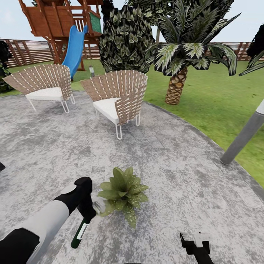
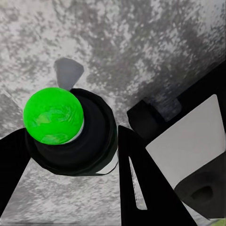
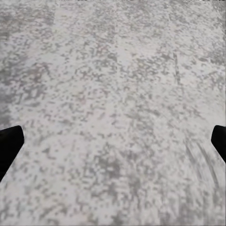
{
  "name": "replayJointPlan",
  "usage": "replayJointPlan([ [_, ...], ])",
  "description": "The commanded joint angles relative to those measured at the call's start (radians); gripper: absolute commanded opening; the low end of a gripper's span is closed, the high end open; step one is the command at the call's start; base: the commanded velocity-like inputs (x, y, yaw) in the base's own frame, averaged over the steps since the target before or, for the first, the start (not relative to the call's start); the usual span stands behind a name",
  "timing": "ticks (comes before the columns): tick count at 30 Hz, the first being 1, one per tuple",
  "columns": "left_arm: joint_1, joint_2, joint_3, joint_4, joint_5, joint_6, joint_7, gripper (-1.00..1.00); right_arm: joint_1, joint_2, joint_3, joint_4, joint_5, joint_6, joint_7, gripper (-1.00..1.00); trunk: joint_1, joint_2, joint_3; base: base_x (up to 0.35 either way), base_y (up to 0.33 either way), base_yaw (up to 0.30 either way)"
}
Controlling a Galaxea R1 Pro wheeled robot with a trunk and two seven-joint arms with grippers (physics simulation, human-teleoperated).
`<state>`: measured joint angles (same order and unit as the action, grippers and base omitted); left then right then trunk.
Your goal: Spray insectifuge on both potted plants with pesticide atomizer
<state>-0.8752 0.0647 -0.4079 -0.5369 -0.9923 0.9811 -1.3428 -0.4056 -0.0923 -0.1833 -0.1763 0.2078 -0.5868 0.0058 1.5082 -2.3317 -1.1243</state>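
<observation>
Mottled grey patio [image 1: 165,154] paving spreads under the robot, with lawn [image 1: 205,95] and a slat fence [image 1: 29,51] beyond. At the near edge of the head view the atomizer [image 1: 80,231], a dark green bottle with a white label band, hangs tilted in the left gripper [image 1: 88,211], its pale spray head [image 1: 99,206] up against the leaves of the speckled plant [image 1: 124,193] just beside it. The left wrist view looks down the bottle [image 2: 70,136], clamped between the black fingers [image 2: 146,179]. The right gripper [image 1: 196,244] hovers apart, low over bare paving, fingers [image 3: 9,143] spread wide and holding nothing. Two woven chairs [image 1: 117,97], a palm [image 1: 178,86], a grey pole [image 1: 244,135] and a wooden playset with a blue slide [image 1: 75,47] stand further back.
</observation>
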Motion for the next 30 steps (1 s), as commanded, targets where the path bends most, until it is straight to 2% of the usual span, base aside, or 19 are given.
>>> replayJointPlan([
  [1,0.000,0.001,-0.003,-0.003,-0.006,0.010,-0.007,-1.00,-0.001,0.000,-0.008,0.001,0.010,-0.004,0.001,1.00,0.000,0.000,-0.001,0.000,0.303,0.000],
  [11,-0.001,0.000,-0.002,-0.003,-0.007,0.010,-0.004,-1.00,-0.001,0.000,-0.008,0.001,0.010,-0.004,0.001,1.00,0.000,0.000,-0.001,0.033,0.280,-0.005],
  [18,-0.001,-0.015,-0.005,-0.017,-0.008,0.010,-0.003,-1.00,-0.001,0.000,-0.008,0.001,0.010,-0.004,0.002,1.00,0.000,0.000,-0.001,0.007,0.023,-0.253],
  [23,-0.001,-0.014,-0.003,-0.017,-0.009,0.010,0.002,-1.00,-0.001,0.000,-0.008,0.000,0.010,-0.004,0.002,1.00,0.000,0.000,-0.001,0.000,0.001,-0.294],
  [30,0.022,0.000,-0.003,-0.002,-0.006,0.008,0.103,-1.00,-0.001,0.000,-0.008,0.001,0.010,-0.004,0.003,1.00,0.000,0.000,-0.001,0.000,0.000,-0.064],
])
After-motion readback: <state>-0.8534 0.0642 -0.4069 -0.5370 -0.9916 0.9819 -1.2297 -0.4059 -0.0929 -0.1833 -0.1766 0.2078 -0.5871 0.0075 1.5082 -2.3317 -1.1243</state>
